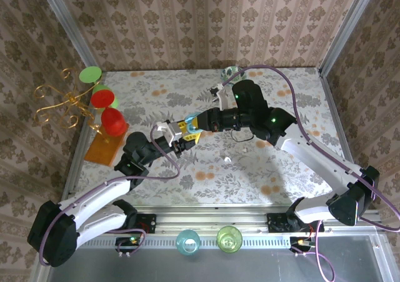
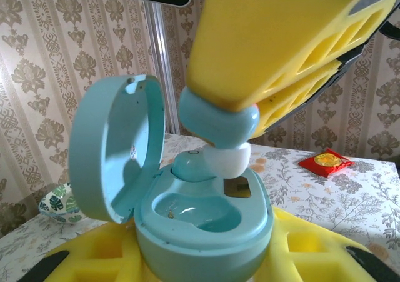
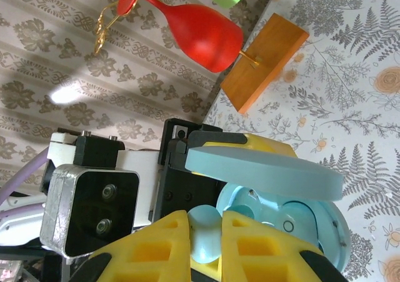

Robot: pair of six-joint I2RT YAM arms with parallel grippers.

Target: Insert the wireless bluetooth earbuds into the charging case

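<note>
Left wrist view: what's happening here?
The left hand holds the pale-blue charging case, with its lid flipped open. The right hand pinches a pale-blue earbud, white tip down, at the mouth of the case. The earbud is not seated yet, and the front well is empty.

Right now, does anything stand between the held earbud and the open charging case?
Nothing visible. The lid is swung aside, and the earbud hangs right over the open charging case, whose near socket looks empty.
</note>
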